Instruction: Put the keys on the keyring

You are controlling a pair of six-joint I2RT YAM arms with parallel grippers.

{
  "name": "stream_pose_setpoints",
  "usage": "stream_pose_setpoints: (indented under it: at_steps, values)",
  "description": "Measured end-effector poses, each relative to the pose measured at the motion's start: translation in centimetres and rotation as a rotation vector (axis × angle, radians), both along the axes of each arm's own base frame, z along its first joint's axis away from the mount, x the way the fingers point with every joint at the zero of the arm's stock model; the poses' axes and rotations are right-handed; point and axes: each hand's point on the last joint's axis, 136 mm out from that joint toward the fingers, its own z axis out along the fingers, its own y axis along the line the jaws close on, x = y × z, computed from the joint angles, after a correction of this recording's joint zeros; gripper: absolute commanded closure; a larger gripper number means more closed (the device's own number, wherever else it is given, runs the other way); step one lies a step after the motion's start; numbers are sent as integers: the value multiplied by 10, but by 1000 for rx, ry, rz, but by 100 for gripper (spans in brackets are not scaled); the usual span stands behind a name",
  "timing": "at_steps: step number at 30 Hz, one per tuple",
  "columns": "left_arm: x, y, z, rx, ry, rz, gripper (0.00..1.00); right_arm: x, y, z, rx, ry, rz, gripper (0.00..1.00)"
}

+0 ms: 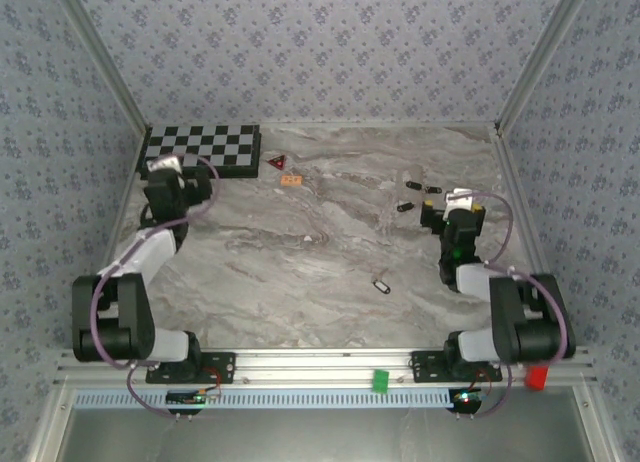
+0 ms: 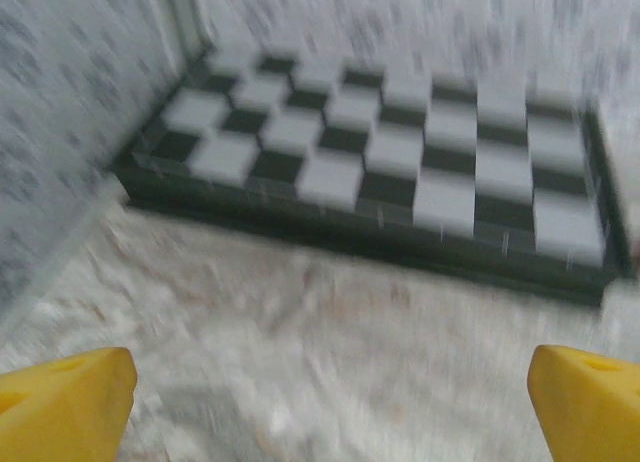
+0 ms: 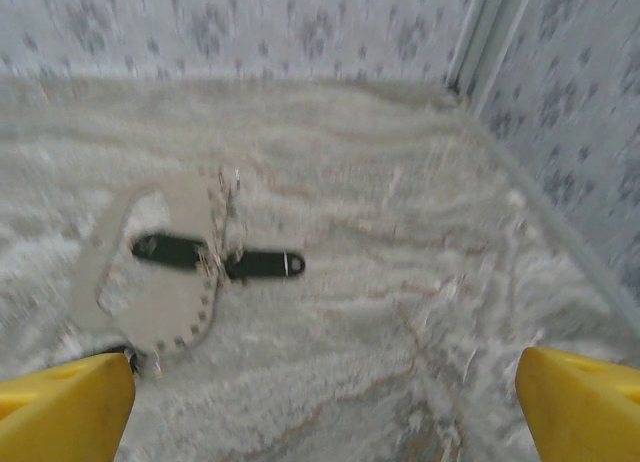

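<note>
Left tool [image 2: 322, 402]: set wide, nothing held; its yellow fingertips [image 2: 65, 397] are cut off at the lower corners.
Right tool [image 3: 320, 402]: set wide, empty, above the grey marbled table [image 3: 400, 362].
Tiny keys with black oblong plastic heads [image 3: 262, 265]: two are laid end to end just ahead of the right tool; the blades are lost to blur.
Pale oval flat piece [image 3: 160, 317]: overlapped by one key; what it is cannot be told.
Third key [image 1: 380, 285]: laid close to the other two.
Black-and-white checkerboard [image 2: 390, 152]: smeared by blur.
</note>
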Motion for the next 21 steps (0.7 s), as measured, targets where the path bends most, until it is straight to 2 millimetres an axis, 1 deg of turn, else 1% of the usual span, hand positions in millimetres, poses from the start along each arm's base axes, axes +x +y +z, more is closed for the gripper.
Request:
stream_pose_setpoints:
  at_steps: [2,3,4,5,6,8,9,11,13,15,18,21]
  values:
    - [-1,9,40,-64,-47,83,0,-7,-4,25,77,-45,-41,0]
    - [-3,12,54,-94,-68,108,0,-9,-8,37,122,-62,-61,0]
    - [-7,13,65,-130,-86,129,0,-11,-13,49,169,-83,-83,0]
    - [-12,14,71,-166,-95,146,0,-13,-17,61,229,-105,-106,0]
    - [-17,14,73,-195,-95,155,0,-15,-21,69,276,-123,-129,0]
    - [-27,8,69,-270,-94,159,0,-23,-29,82,388,-155,-172,0]
    - [-31,5,65,-300,-90,153,0,-26,-31,83,435,-161,-178,0]
    - [-40,-6,50,-375,-68,127,0,-31,-33,83,519,-162,-181,0]
    - [-46,-16,36,-434,-37,99,0,-31,-32,82,575,-162,-166,0]
    - [-52,-27,25,-470,-6,74,0,-30,-24,80,624,-148,-134,0]
    - [-62,-55,15,-484,27,-2,0,-25,-10,67,695,-85,-86,1]
    - [-75,-88,7,-482,48,-97,0,-14,4,47,754,12,-52,1]
